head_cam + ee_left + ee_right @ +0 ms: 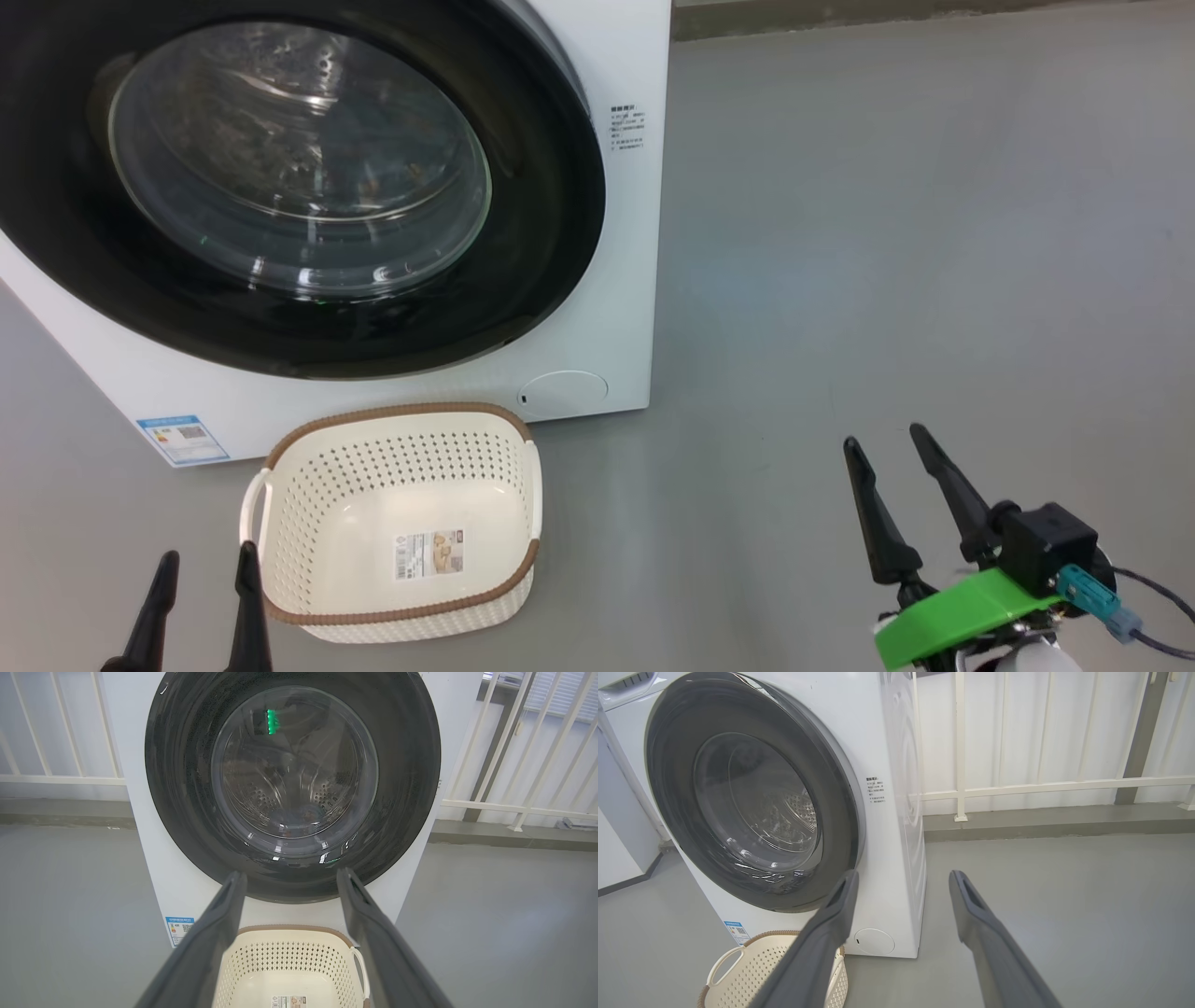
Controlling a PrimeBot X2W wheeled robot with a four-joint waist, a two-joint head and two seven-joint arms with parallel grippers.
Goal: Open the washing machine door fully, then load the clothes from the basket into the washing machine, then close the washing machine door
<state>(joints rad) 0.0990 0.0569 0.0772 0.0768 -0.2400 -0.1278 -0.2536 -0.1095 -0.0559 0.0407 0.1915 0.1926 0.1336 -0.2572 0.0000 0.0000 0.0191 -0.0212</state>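
Washing machine door (299, 177) sitting shut, glossy black rim ringing bulging clear glass; cream basket (401, 457) lying near; left gripper (207, 553) and right gripper (885, 437) both gaping

Your left gripper (208, 553): two slim black fingers tapering to points. Your right gripper (885, 437): the same black tapered pair, mounted on a bright green bracket (962, 611) beside a black boxy block (1046, 546). A teal plug (1088, 590) sits on it, with a thin dark cable (1156, 584) running off. Seen close, your fingers (990, 952) look matte dark grey, with a slot near each tip.
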